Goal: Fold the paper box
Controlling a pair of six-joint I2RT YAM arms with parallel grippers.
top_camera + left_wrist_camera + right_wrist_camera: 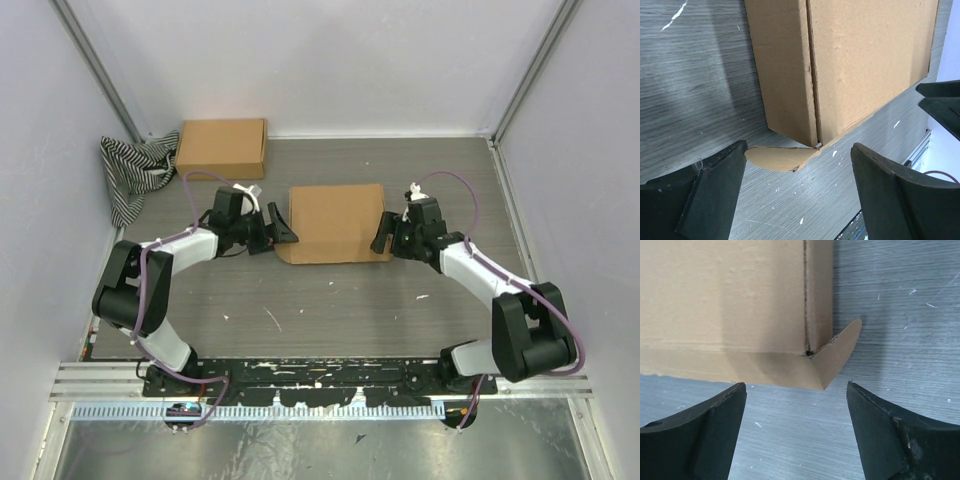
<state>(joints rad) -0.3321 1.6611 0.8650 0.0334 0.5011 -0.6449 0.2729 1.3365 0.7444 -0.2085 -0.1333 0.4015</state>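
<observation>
**Left gripper [282, 226] and right gripper [383, 231], both open, at the two ends of the box [335, 222]**

Each gripper stands just beside one short end of the box. Their jaws are spread wide and hold nothing. The box lies flat on the table [330, 300] between them with its lid down.

In the wrist views a rounded tab juts out untucked at each near corner of the box: the left tab [777, 157] stands out off the table, and the right tab [840, 352] stands out at an angle. A slit runs beside each tab along the lid's edge. A second box [222, 148] and a cloth [135, 170] lie well beyond the box's far left corner.

Handling, as judged: the box is probably light and empty, so it is likely to slide when pushed from one side only, and bracing both ends together should steady it. The corrugated panels look stiff, but the single-layer tabs should bend easily and could crease or tear if pinched hard. The best hold appears to be across each tab near its root, to turn it inward toward the slit.
</observation>
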